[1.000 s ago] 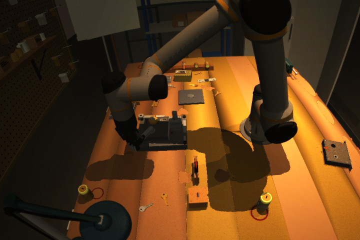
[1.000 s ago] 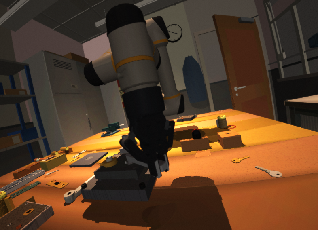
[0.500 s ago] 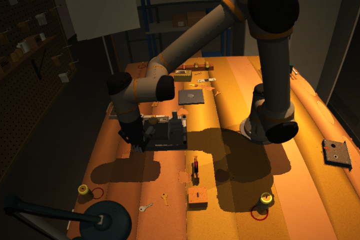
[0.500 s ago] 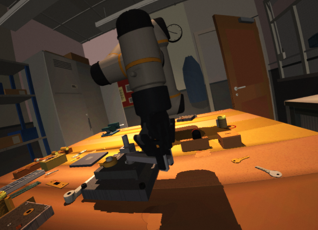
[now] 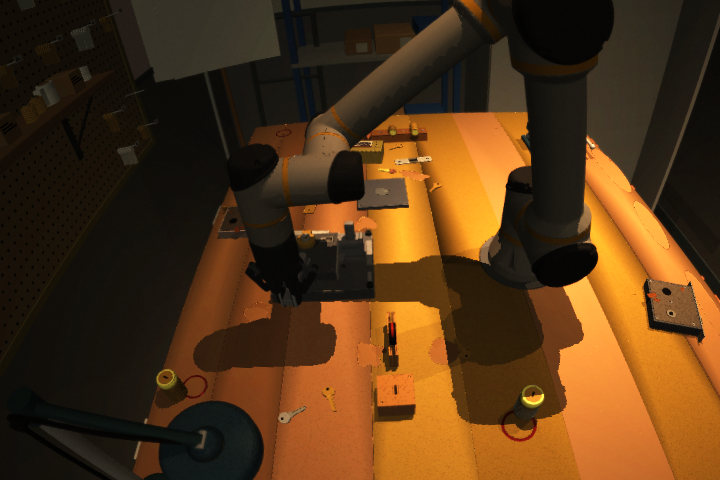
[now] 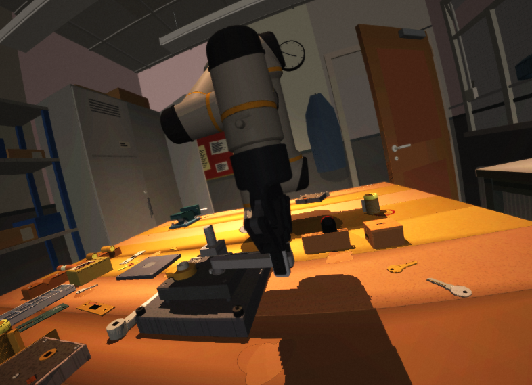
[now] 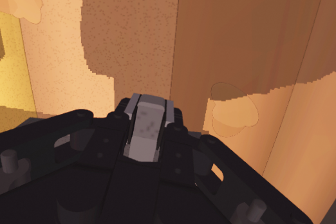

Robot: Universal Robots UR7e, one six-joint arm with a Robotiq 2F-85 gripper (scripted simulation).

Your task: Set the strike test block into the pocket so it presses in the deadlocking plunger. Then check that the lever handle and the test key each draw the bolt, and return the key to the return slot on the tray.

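Note:
My gripper stands at the near left corner of the dark lock fixture, closed on the free end of the grey lever handle, which reaches out level from the fixture. A grey block stands upright on top of the fixture. A brass key and a silver key lie on the bench nearer the front. The small orange box with a slot sits beside them.
A yellow-topped cylinder stands at the front right and another at the front left. A dark plate lies behind the fixture. A lock case sits at the right edge. The arm's base stands mid-bench.

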